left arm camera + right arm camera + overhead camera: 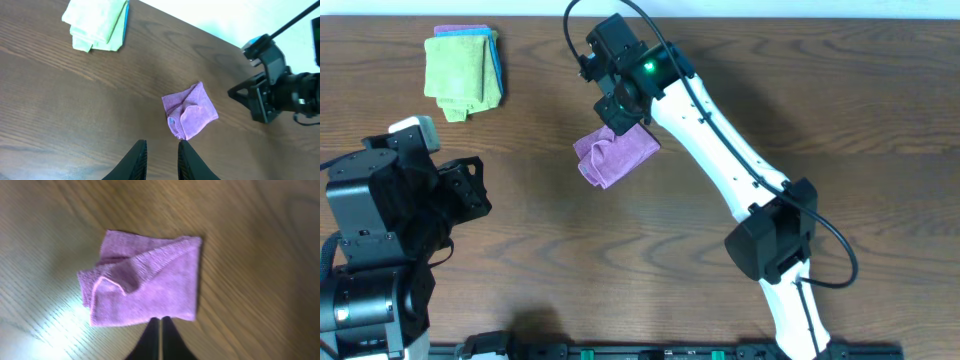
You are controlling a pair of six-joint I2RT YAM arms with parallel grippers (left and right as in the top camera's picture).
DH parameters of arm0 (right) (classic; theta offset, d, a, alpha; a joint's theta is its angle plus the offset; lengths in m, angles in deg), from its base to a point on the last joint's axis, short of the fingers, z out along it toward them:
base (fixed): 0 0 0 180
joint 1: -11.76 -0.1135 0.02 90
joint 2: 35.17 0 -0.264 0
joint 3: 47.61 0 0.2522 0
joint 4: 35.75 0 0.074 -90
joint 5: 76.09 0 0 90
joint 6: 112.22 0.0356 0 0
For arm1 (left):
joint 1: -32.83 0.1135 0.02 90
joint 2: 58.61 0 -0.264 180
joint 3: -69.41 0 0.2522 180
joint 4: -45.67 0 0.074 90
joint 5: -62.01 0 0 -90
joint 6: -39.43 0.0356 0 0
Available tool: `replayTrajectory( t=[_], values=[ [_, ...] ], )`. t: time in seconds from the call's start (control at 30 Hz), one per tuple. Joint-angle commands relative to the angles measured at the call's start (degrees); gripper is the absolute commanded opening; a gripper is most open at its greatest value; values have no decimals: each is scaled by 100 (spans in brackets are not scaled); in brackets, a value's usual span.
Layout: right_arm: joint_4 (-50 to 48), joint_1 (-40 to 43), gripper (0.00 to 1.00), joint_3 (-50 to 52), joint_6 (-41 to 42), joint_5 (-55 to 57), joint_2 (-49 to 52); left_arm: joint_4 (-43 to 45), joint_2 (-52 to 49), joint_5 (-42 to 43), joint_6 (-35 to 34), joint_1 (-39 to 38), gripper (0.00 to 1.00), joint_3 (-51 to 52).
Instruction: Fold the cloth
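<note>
The lilac cloth (615, 155) lies folded into a small, slightly crumpled rectangle on the wooden table, also seen in the left wrist view (190, 110) and the right wrist view (150, 280). One corner is turned over near its left side. My right gripper (160, 320) hovers over the cloth's near edge with its fingers pressed together and nothing visibly between them; from overhead its wrist (620, 105) covers the cloth's upper right edge. My left gripper (162, 145) sits well short of the cloth, jaws a narrow gap apart and empty.
A lime-green cloth (460, 72) lies folded at the table's far left on top of a blue cloth (497, 60). The left arm's base (380, 230) fills the near left. The right arm (740, 170) slants across the table's right half.
</note>
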Motion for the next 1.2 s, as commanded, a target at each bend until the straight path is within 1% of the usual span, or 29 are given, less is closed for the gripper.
replayTrajectory(
  t=[0.0, 0.1, 0.23, 0.43, 0.57, 0.97, 1.17],
  values=[
    [-315, -83, 1, 374, 24, -304, -129, -11, -2, 7, 101, 35, 23, 68],
    [-876, -144, 1, 911, 31, -319, -120, -74, -4, 7, 101, 35, 23, 68],
    [-931, -133, 1, 1241, 286, -122, -116, -164, -4, 4, 103, 35, 23, 68],
    [-896, -101, 1, 1296, 365, -210, -105, -157, -4, 4, 105, 35, 24, 68],
    [-1261, -177, 1, 1370, 365, -470, -13, -157, -24, 4, 105, 35, 24, 68],
    [-1486, -361, 1, 1576, 455, -765, 621, -162, -35, 4, 103, 35, 24, 68],
    [-1613, -490, 1, 1578, 455, -769, 772, -164, -35, 4, 103, 35, 25, 68]
  ],
)
